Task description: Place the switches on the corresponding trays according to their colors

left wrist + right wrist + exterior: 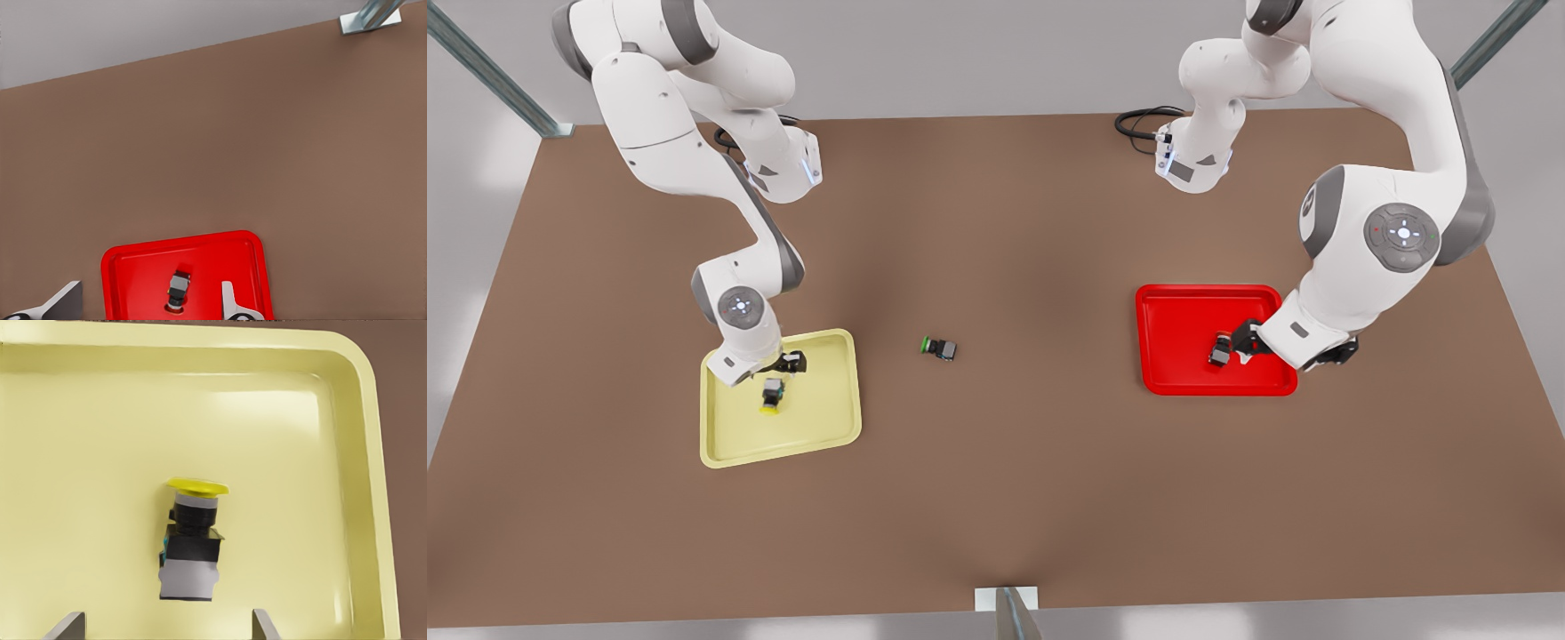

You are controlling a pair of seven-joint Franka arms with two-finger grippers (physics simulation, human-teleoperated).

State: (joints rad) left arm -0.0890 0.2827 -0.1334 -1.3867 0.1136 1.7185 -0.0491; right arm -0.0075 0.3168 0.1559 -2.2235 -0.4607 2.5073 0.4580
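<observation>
The yellow-capped switch (772, 396) (190, 537) lies on its side inside the pale yellow tray (818, 427) (300, 440), at the front view's left. My right gripper (785, 364) (165, 617) hovers just above it, open, with a finger on each side and neither touching it. At the front view's right, a dark-bodied switch (1219, 349) (178, 288) rests in the red tray (1183, 373) (140, 267); its cap blends with the tray's red. My left gripper (1240, 345) (150, 297) is open over it, fingers spread wide.
A green-capped switch (940, 348) lies on the brown table (1005, 498) between the two trays. A black cable (1138, 120) coils at the table's far edge. A metal bracket (1007, 600) sits at the near edge.
</observation>
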